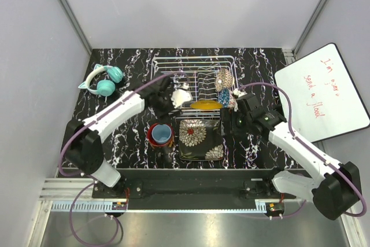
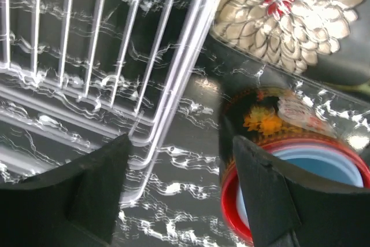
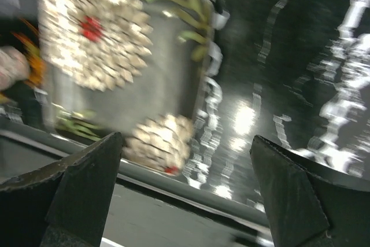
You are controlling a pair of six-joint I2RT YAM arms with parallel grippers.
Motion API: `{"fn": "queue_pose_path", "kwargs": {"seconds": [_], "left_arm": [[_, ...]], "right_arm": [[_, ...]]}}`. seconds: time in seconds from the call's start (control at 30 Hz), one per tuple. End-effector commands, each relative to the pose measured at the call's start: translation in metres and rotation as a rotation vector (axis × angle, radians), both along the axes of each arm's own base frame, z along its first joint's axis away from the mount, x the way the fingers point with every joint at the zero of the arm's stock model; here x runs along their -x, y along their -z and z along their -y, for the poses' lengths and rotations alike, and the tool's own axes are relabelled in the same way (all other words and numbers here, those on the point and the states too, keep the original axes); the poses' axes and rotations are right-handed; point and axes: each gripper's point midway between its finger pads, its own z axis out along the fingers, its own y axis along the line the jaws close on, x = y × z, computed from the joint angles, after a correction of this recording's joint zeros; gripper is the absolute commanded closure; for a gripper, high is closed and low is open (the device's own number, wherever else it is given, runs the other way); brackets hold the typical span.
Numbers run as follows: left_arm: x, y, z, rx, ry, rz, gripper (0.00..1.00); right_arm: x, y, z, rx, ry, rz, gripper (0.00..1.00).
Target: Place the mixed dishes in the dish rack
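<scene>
The white wire dish rack (image 1: 196, 73) stands at the back middle. The gold lattice bowl (image 1: 224, 78) stands in its right side and the mustard-yellow plate (image 1: 205, 105) lies at its front edge. The black square flowered plate (image 1: 200, 138) lies on the table in front of the rack. The light blue cup (image 1: 162, 133) sits inside the dark mug with red inside (image 1: 151, 135), left of that plate. My left gripper (image 1: 169, 101) is open and empty above the rack's front left corner (image 2: 144, 102), with the mug (image 2: 277, 120) by its right finger. My right gripper (image 1: 238, 124) is open and empty, right of the black plate (image 3: 115, 56).
Teal headphones (image 1: 104, 80) lie at the back left. A whiteboard (image 1: 321, 93) leans at the right. The table's front edge (image 3: 173, 177) runs in front of the right gripper.
</scene>
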Motion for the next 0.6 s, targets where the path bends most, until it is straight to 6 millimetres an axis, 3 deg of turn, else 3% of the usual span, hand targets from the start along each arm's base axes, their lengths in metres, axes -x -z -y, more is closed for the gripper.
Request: {"fn": "queue_pose_path", "kwargs": {"seconds": [0.0, 0.07, 0.2, 0.4, 0.57], "left_arm": [[0.006, -0.002, 0.027, -0.028, 0.104, 0.141, 0.25], [0.011, 0.001, 0.034, -0.036, 0.114, 0.142, 0.25], [0.016, 0.009, 0.05, -0.055, 0.149, 0.14, 0.25], [0.015, 0.019, 0.067, -0.07, 0.179, 0.118, 0.25], [0.015, 0.036, 0.065, -0.098, 0.187, 0.103, 0.25]], "right_arm": [[-0.009, 0.002, -0.03, -0.218, 0.072, -0.046, 0.01], [-0.015, 0.007, -0.033, -0.265, 0.093, -0.043, 0.02], [-0.011, 0.045, -0.022, -0.246, 0.163, -0.086, 0.04], [-0.018, 0.062, -0.014, -0.269, 0.247, -0.021, 0.06], [-0.019, 0.07, -0.017, -0.298, 0.233, 0.004, 0.09]]}}
